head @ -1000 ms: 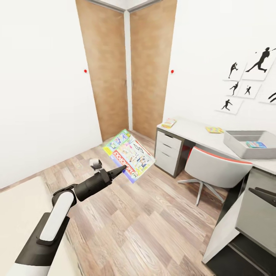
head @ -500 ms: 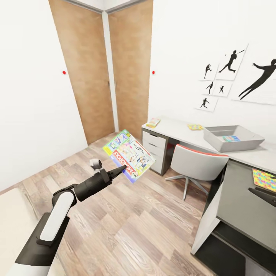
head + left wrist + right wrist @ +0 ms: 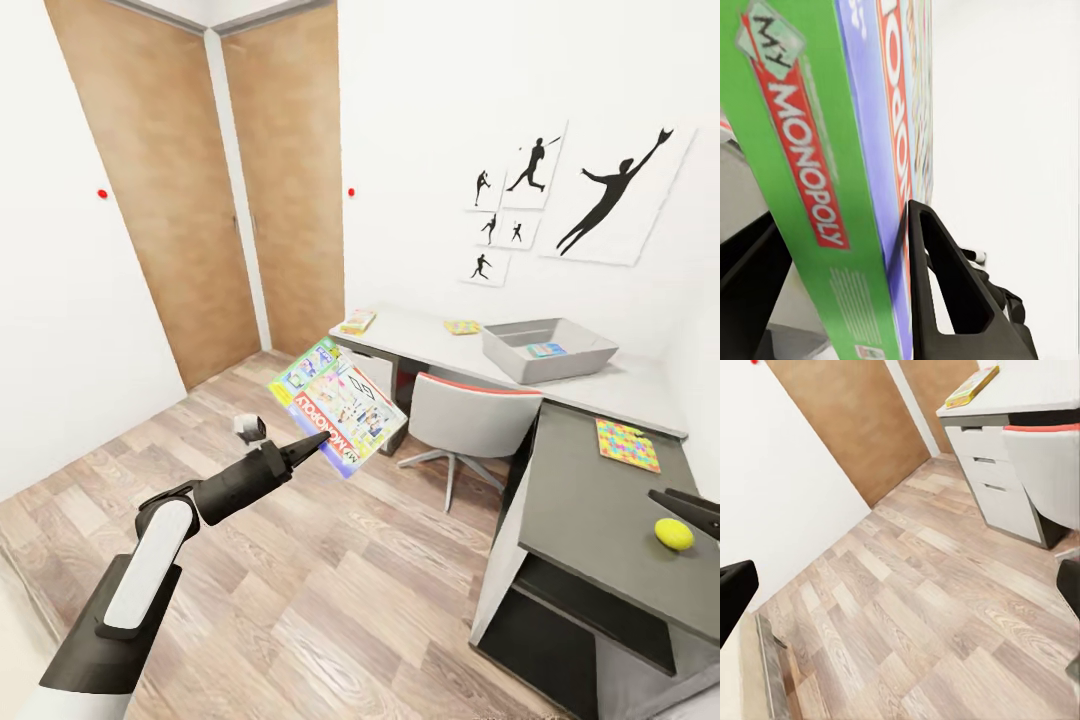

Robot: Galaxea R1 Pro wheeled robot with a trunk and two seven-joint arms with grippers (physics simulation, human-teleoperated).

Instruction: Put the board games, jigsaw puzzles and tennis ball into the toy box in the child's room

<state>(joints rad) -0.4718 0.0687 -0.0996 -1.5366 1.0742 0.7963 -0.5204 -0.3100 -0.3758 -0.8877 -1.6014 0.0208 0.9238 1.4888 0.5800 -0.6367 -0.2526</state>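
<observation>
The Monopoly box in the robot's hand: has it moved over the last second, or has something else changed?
The view has swung right: the doors slid left in the picture, and more of the table shows, with a jigsaw puzzle and the tennis ball on its dark part. That is the camera turning, not the things moving. The left gripper stays shut on the Monopoly box, held out as before; the toy box sits unchanged.
</observation>
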